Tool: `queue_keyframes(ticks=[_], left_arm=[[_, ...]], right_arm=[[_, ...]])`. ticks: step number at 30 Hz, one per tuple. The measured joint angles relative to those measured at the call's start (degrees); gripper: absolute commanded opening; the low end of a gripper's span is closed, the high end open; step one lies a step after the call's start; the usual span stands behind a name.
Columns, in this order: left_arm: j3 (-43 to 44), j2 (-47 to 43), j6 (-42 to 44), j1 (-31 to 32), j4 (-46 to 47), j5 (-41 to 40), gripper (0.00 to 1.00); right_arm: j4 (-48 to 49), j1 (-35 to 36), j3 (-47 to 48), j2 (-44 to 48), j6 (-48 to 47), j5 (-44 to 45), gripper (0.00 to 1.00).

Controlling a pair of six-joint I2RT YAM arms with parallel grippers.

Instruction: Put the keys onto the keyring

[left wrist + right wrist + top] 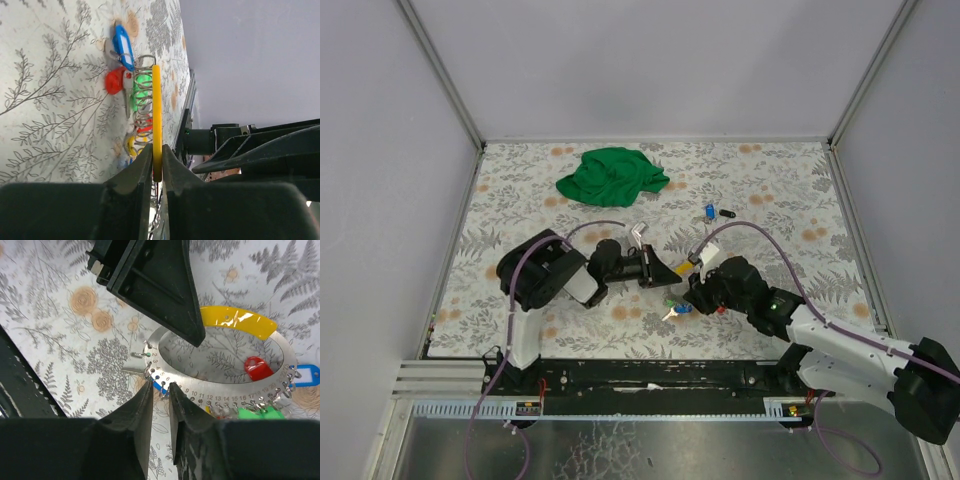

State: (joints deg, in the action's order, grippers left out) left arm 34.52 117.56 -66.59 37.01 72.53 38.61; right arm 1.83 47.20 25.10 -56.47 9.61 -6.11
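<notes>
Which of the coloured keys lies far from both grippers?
The blue key lying apart, right of the green cloth. The other coloured keys are bunched beside the right gripper.

top: high behind arms, looking down | wrists: close, along fingers | shared: keyring

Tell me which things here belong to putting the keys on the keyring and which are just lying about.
For the job: the keyring, clamped in the left gripper; the red key and green key hanging at it; the loose blue key, away from it.
Just lying about: the green cloth; a small dark item beside the loose key, too small to identify.
</notes>
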Motion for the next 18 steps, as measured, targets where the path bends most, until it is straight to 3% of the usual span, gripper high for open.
queue_keyframes(ticks=[10,18], left_arm=[[-0.9,-22.25,18.95,0.52,-16.46,-9.4,0.0],[2.69,-33.59,35.47,1.16,-26.82,-18.51,0.0]], right_arm=[[0.13,0.02,0.87,10.36,-1.68,2.51,0.54],[3.32,0.04,1.49,11.23,-6.71,4.24,0.69]])
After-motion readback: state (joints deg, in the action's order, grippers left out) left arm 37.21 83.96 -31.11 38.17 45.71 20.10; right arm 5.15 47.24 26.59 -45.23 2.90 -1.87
